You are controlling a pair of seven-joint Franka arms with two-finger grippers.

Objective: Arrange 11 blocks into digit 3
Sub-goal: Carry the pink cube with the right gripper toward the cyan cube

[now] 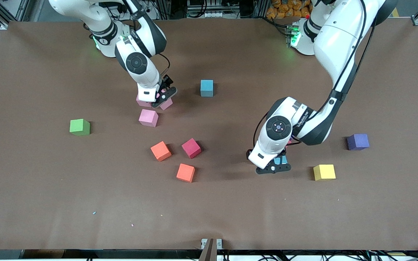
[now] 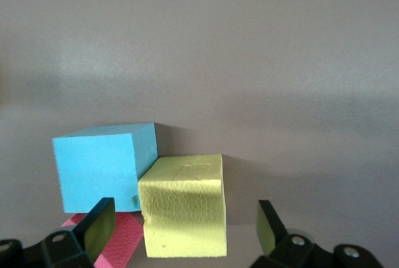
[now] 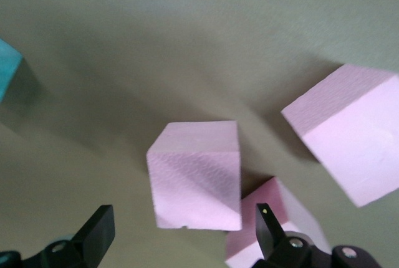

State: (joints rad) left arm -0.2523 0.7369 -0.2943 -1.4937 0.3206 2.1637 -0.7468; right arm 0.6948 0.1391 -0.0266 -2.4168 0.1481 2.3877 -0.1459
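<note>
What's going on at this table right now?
Two robot arms are starting on scattered foam blocks; nothing forms a digit yet. The right hand hangs open over a pink block among three pink ones. The left hand is open over a yellow block beside a light blue block. Neither holds anything.

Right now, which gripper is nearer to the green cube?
The right one. The right gripper is open, low over the cluster of pink blocks beside the green cube. The left gripper is open over a light blue block and yellow block, toward the left arm's end.
</note>
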